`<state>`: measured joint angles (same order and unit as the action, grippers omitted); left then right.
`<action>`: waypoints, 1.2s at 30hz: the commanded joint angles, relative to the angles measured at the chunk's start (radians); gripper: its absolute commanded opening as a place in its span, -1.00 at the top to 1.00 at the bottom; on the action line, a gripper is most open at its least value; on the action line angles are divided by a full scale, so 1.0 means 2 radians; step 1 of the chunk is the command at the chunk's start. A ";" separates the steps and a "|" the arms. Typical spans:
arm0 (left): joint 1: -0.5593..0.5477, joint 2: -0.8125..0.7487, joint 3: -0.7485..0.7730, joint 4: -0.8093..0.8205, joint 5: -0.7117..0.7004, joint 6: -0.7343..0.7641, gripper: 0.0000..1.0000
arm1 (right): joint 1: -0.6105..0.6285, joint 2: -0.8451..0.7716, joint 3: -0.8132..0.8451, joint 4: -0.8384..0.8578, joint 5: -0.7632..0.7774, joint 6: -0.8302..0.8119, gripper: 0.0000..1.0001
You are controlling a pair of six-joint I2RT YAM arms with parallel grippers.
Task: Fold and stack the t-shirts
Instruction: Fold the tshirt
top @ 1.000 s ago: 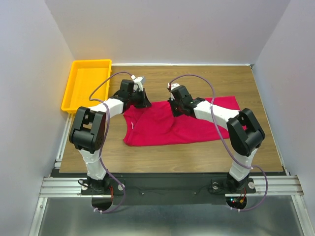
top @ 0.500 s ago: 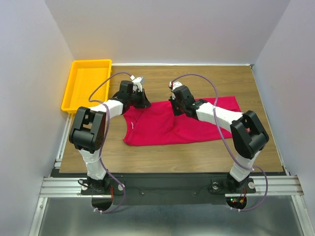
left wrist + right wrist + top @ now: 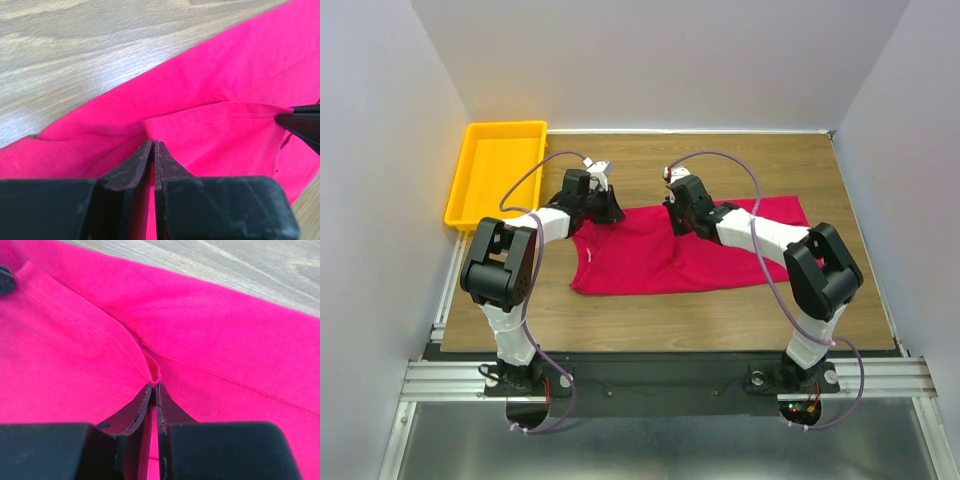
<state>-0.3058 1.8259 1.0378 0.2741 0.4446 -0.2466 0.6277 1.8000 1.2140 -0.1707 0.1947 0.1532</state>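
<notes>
top view: the crimson t-shirt [image 3: 630, 262] lies spread and rumpled on the wooden table [image 3: 650, 160], to the right of the yellow tray [image 3: 490, 165], nearer the arm bases and apart from it. both arms reach forward and bend inward, elbows out. the left gripper [image 3: 612, 212] is low at the shirt's far edge on the tray side. the right gripper [image 3: 678, 222] is at the same edge, further from the tray. jaw state is not legible from above.

left wrist view: the jaws stand a hair apart, with a hemmed fold meeting their tips. whether cloth is gripped cannot be told. the other gripper's dark tip shows at the same hem.

right wrist view: the jaws are all but pressed together, pinching a raised ridge of the shirt's fold.
</notes>
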 commanded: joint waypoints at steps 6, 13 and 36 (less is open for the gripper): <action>0.002 -0.034 -0.013 0.026 -0.018 0.014 0.48 | -0.004 0.011 0.005 0.022 0.002 -0.006 0.50; 0.001 -0.126 -0.036 0.025 -0.155 0.024 0.29 | -0.012 -0.009 0.017 0.022 0.059 -0.023 0.01; -0.003 0.010 0.061 -0.053 -0.011 0.005 0.00 | -0.128 -0.167 -0.076 -0.020 -0.265 -0.156 0.13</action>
<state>-0.3084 1.8400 1.0622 0.1631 0.4133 -0.2306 0.3859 1.5009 1.0767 -0.2119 -0.2756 -0.1429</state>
